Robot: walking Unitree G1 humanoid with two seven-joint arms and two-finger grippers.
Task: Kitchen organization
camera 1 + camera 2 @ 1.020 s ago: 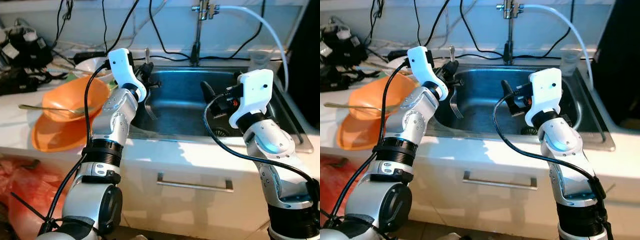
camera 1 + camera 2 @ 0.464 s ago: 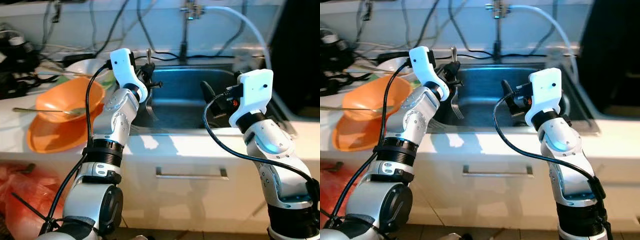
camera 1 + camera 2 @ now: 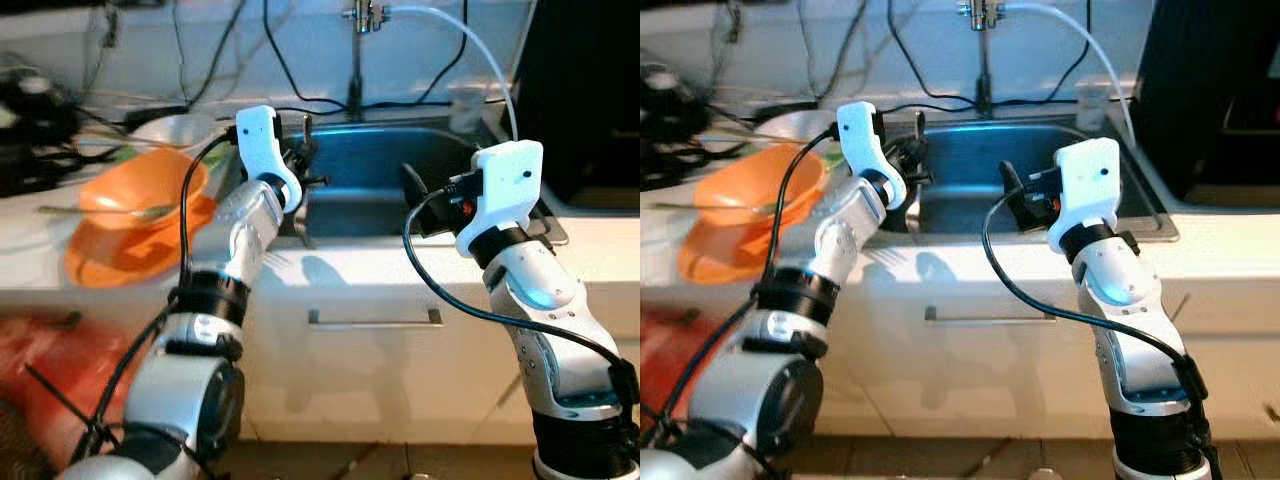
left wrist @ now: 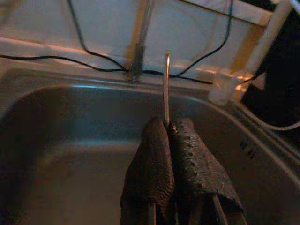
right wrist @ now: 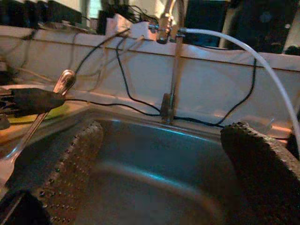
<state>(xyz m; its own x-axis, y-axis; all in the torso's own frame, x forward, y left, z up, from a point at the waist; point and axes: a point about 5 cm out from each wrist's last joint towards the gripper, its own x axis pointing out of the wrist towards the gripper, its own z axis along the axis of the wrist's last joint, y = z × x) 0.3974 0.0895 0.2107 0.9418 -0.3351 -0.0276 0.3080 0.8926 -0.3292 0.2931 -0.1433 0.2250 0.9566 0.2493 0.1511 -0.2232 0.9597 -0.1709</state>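
White counter (image 3: 380, 265) runs across the middle of the head views, with the steel sink (image 3: 400, 190) set into it at centre. My left gripper (image 4: 168, 126) has its fingers pinched tight on a fork (image 4: 166, 84), held upright over the sink's left edge, handle tip up. My right gripper (image 5: 159, 154) hangs wide apart and empty over the basin. At left sit stacked orange bowls (image 3: 140, 215) with a spoon (image 3: 100, 210) across them. I judge the fork light, rigid and slick; the thin shank could twist between the pads, so a hold near mid-handle looks safest
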